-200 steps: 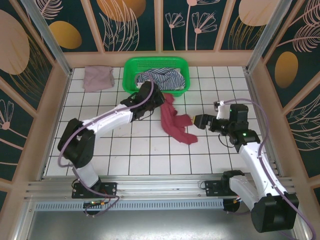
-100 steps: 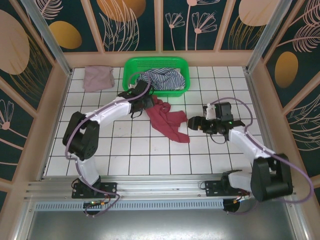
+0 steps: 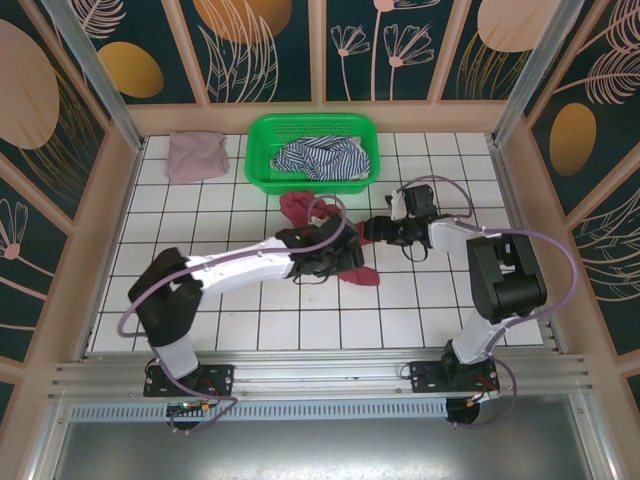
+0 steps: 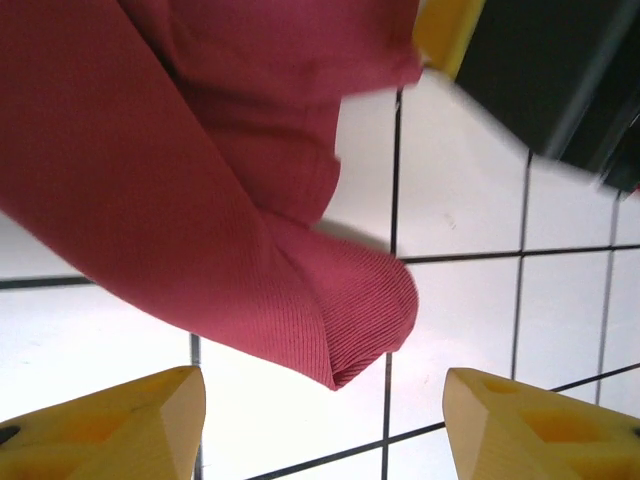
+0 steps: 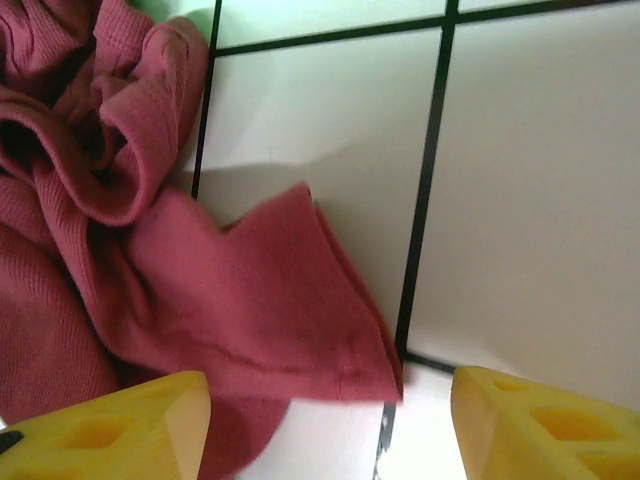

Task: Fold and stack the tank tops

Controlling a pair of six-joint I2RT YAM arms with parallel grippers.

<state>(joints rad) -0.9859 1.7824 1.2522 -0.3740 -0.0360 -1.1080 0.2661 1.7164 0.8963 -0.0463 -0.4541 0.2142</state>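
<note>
The white-tiled worktop (image 3: 300, 320) sat inside painted walls. My left arm lay stretched low toward two o'clock, its claw (image 3: 336, 262) spread wide over the maroon tank top (image 3: 298, 208) at centre. My right arm doubled back toward nine o'clock, claw (image 3: 372, 230) wide at the cloth's edge, gripping nothing. The striped top (image 3: 322, 158) lay in the green basket (image 3: 258, 165) at twelve, the pink top (image 3: 196, 155) at eleven.

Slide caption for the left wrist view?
Open left gripper hovering over a corner of the dark red ribbed tank top lying on the white tiled table.
</note>
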